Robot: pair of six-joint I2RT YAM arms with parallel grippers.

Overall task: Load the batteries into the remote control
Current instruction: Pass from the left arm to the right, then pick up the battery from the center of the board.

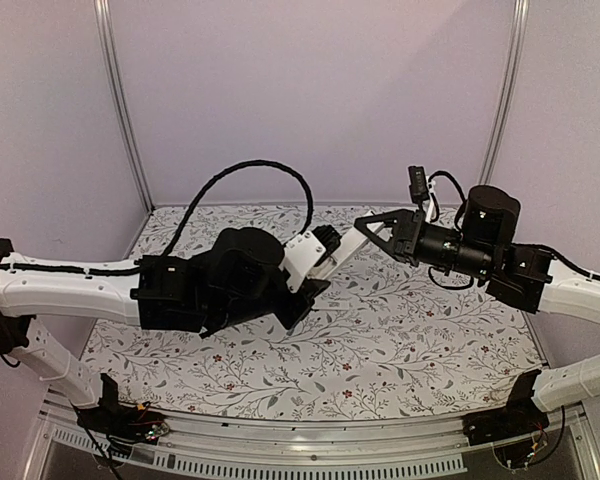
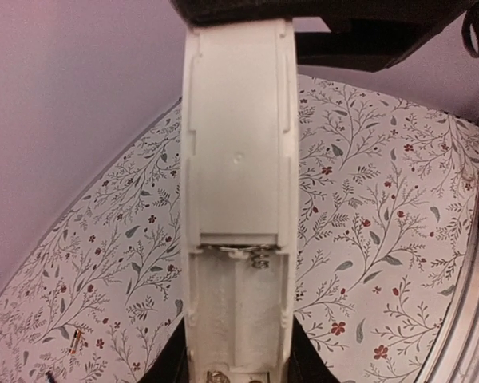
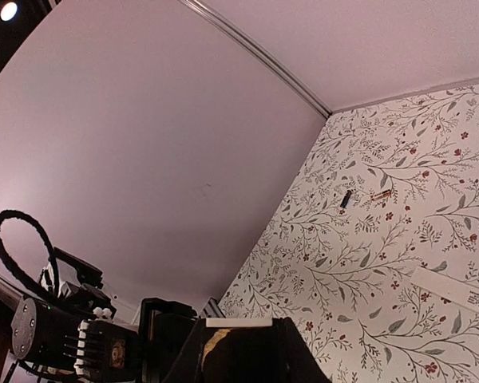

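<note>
Remote control (image 2: 238, 159) held aloft at both ends, its battery bay (image 2: 238, 311) open and empty
Near the left edge of the tabletop (image 1: 400, 350), toward what looked like its far-left corner, the blackish battery (image 3: 346, 199) and the brass battery (image 3: 381, 194) lay close together but not touching, the white cover (image 3: 455, 291) well apart from them; tiny, smooth and round, they would probably roll, so each wanted a pinch across mid-barrel. The left gripper (image 1: 315, 265) was clamped on the remote control's long sides at the bay end, holding it over mid-table with a spring (image 2: 258, 257) showing. The right gripper (image 1: 365, 225) had its fingers against the other end, no gap visible. Light, stiff, slick plastic, best held by its side edges, clear of the bay
</note>
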